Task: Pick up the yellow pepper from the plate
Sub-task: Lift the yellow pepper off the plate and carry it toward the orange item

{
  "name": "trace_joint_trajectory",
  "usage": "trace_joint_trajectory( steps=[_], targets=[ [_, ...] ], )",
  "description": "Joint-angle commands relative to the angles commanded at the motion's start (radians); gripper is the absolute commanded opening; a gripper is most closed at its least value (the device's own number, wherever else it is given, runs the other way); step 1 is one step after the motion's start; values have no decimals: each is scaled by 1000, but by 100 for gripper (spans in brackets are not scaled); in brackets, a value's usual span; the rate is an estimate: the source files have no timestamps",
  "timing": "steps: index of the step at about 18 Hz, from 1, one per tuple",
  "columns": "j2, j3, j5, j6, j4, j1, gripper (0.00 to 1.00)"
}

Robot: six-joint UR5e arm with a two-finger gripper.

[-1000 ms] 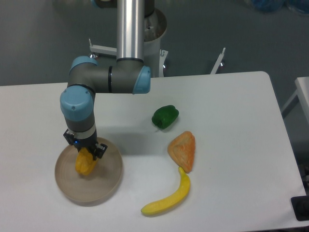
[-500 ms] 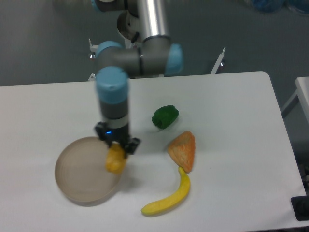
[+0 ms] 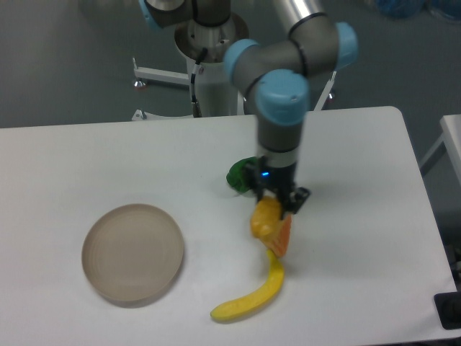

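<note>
The yellow pepper (image 3: 264,218) hangs in the air, with my gripper (image 3: 274,205) shut on it from above. It sits in front of the orange wedge, well to the right of the plate. The round beige plate (image 3: 132,251) lies at the lower left of the table with nothing on it. My arm reaches down from the upper middle and hides part of the green pepper.
A green pepper (image 3: 240,175) lies just left of my wrist. An orange triangular wedge (image 3: 282,234) lies under the held pepper. A long yellow banana (image 3: 251,294) curves below it, near the table's front edge.
My gripper has carried the yellow pepper off the plate and far to the right, from the plate's middle to over the orange wedge. The plate now lies bare.
</note>
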Motion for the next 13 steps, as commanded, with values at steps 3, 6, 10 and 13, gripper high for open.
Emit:
trace_joint_trajectory(
  steps=[3, 6, 10, 13],
  targets=[
    [0, 11, 5, 14, -2, 3, 44],
    [-3, 12, 5, 14, 2, 2, 44],
    [-6, 14, 3, 14, 9, 2, 44],
    [-8, 14, 3, 15, 11, 3, 44]
  ],
)
